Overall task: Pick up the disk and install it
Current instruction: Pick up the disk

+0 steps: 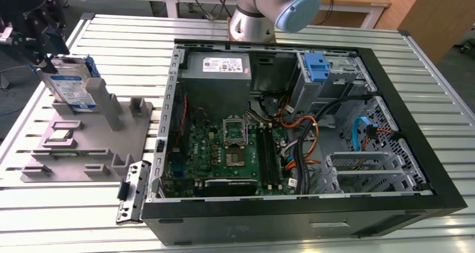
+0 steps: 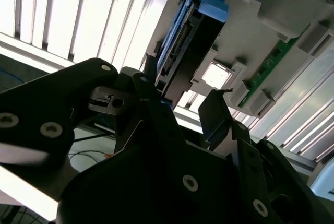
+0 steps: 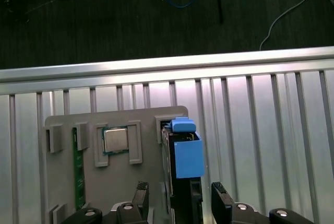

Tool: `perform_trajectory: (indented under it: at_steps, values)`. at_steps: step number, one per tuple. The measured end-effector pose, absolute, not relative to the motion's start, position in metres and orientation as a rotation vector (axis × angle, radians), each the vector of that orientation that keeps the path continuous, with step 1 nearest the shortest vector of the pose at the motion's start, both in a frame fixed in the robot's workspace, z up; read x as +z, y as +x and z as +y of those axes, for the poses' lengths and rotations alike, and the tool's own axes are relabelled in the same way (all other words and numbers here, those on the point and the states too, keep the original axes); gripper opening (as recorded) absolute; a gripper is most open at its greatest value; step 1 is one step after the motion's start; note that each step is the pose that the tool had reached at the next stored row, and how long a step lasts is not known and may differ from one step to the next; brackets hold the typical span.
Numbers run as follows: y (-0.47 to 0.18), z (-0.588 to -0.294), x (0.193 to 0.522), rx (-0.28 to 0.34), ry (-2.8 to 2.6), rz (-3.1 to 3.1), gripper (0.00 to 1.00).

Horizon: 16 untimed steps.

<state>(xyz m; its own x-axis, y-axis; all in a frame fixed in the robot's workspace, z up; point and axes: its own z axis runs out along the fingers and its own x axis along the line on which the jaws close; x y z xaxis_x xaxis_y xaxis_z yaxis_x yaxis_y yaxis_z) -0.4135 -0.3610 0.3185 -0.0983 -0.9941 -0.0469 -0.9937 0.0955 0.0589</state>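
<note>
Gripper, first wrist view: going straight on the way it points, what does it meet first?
Probably the disk, standing on edge in the grey holder. The gripper is open, with its fingers on either side of the disk, so it would pass between them. How far off it is remains unclear.

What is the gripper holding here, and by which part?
Nothing is held. The open gripper straddles the upright disk in the grey holder, a finger on each side with a gap.

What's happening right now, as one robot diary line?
disk: silver-grey metal hard drive in blue plastic carrier, upright in grey plastic holder | hand: open, straddling the disk | status: not yet lifted
</note>
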Motion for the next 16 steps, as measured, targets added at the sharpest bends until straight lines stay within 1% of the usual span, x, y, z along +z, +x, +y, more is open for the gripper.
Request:
perform_trajectory:
  at_steps: [11,16]
  values:
    - [-0.413,-0.361,0.299,-0.115,2.107,-2.318,0.59]
    - [-0.413,-0.361,0.298,-0.114,2.107,-2.318,0.59]
